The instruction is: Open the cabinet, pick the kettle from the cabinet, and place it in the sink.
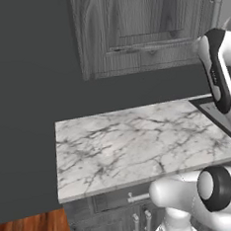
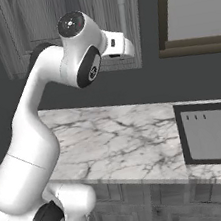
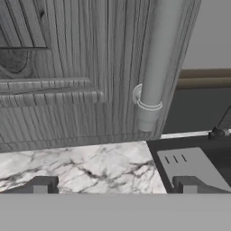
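Marble worktop [image 1: 140,145] runs under a dark wall, and above it hangs the cabinet [image 3: 67,67], its door shut, so you have not yet got to the kettle, which must be behind that door and cannot be seen. Your tool [image 3: 115,186] is spread wide and holds nothing; in the hand view its two dark tips sit low, with the bar handle [image 3: 155,63] above them and between them, near but not touching. Watch the aim: the bar's lower end hangs just above the tips, so if you close too low you will, I judge, pinch under the bar or clip only its end cap and slip off when you pull. Pull straight rather than along the door's arc and the grip could twist loose or strain the arm. The sink [image 2: 212,134] lies close on the right, with its pale drainboard panel, so a wide swing of the door or elbow may crowd that side. The cabinet itself is dark grey wood grain with a recessed panel; the bar is a long, smooth, light grey cylinder on a round mount, likely slippery.
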Controlling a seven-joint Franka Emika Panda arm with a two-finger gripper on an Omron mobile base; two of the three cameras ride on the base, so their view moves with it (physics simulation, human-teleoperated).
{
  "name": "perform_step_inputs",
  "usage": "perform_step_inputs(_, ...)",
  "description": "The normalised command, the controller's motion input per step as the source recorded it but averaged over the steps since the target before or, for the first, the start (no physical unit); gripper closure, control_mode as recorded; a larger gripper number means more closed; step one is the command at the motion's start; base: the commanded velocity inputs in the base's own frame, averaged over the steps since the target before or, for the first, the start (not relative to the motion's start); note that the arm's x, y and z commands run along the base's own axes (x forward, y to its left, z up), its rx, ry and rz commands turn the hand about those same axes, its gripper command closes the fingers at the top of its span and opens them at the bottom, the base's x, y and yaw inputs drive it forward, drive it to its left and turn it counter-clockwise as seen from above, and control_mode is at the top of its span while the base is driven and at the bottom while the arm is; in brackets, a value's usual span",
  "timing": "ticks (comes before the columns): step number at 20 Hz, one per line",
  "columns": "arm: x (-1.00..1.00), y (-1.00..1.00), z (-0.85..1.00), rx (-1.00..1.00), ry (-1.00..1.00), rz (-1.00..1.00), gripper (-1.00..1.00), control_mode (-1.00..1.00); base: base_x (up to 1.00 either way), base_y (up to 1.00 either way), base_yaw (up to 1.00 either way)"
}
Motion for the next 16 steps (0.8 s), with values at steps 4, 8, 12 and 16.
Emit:
perform_step_inputs(4,0.07,-0.23,0.28,0.00,0.00,-0.04,-1.00,-1.00,0.00,0.00,0.00)
perform_step_inputs(8,0.10,-0.20,0.22,0.00,-0.05,-0.05,-1.00,-1.00,0.00,0.00,0.00)
perform_step_inputs(12,0.17,-0.13,0.13,0.00,-0.10,-0.06,-1.00,-1.00,0.00,0.00,0.00)
perform_step_inputs(16,0.30,-0.05,0.06,0.00,-0.05,-0.08,-1.00,-1.00,0.00,0.00,0.00)
